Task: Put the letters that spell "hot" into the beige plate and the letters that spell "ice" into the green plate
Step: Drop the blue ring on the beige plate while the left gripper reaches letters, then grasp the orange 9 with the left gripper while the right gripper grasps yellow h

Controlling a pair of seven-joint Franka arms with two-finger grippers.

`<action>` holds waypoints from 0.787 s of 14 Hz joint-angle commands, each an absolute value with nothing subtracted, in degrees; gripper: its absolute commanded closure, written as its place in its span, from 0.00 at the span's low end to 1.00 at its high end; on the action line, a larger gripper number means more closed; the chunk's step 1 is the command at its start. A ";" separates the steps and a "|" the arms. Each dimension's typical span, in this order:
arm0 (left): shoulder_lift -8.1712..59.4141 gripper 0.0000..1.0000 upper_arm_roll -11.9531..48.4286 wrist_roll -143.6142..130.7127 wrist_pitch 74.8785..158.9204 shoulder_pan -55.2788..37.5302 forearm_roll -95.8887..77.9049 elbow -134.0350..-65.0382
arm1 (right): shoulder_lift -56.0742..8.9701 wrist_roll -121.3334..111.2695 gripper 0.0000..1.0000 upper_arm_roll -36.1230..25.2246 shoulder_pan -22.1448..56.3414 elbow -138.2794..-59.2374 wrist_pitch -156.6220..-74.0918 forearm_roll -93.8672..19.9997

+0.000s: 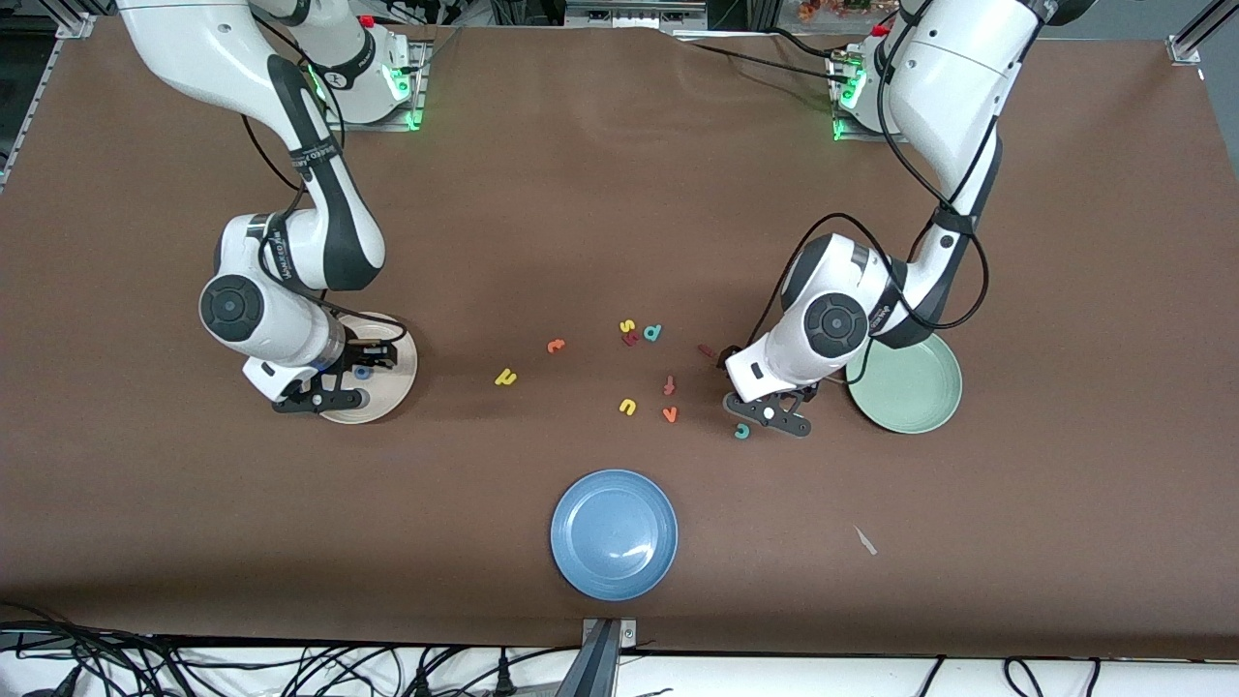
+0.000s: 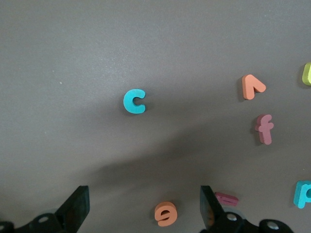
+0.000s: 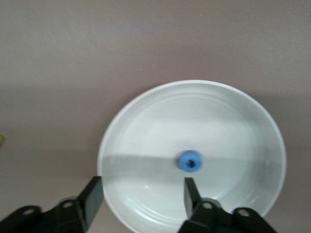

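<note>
The right gripper (image 1: 344, 379) hangs over the beige plate (image 1: 402, 382). Its two fingers (image 3: 92, 196) stand apart and hold nothing. Just under them, in the middle of the plate, lies the blue o (image 3: 190, 161). It looks like the gripper let the o go here, because this plate is the home for "hot". So one letter of that word seems done.

The yellow h (image 1: 505, 378) lies on the bare table, well away from this gripper, toward the middle. The orange t (image 1: 556, 346) is near it. Both need to go to the beige plate.

The blue plate (image 1: 614, 534) sits alone with nothing in it. It is not part of the job.

The left gripper (image 1: 770, 413) is low over the table, beside the green plate (image 1: 929, 407). Its fingers (image 2: 77, 206) are wide apart and empty. The teal c (image 2: 134, 101) lies just ahead of the fingertips, not yet between them. It seems the gripper is wide so it can fit around the c.

The orange e (image 2: 166, 214) and the dark red i (image 2: 226, 198) lie close by this gripper too. The green plate has no letters in it yet. The pink f (image 2: 265, 128) and the orange v (image 2: 252, 86) should be left alone.
</note>
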State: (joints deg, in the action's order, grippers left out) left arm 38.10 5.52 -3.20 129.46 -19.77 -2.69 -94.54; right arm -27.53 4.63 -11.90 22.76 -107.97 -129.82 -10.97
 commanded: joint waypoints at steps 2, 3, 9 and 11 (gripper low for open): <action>38.41 0.00 4.92 -3.25 128.85 -19.60 -3.43 -94.56 | -30.49 23.50 0.00 -11.34 26.88 -102.85 -129.81 -12.66; 38.58 0.00 4.92 -3.43 128.59 -19.51 -3.43 -95.44 | -31.63 28.69 0.00 -11.34 28.03 -101.61 -129.73 -12.66; 39.02 0.00 4.83 -9.14 128.85 -21.10 -0.10 -99.05 | -38.49 55.61 0.00 -11.08 33.13 -94.66 -130.25 -12.92; 39.11 0.00 4.83 -9.49 128.85 -21.18 0.00 -99.23 | -40.59 61.23 0.00 -10.46 33.31 -92.82 -130.43 -13.71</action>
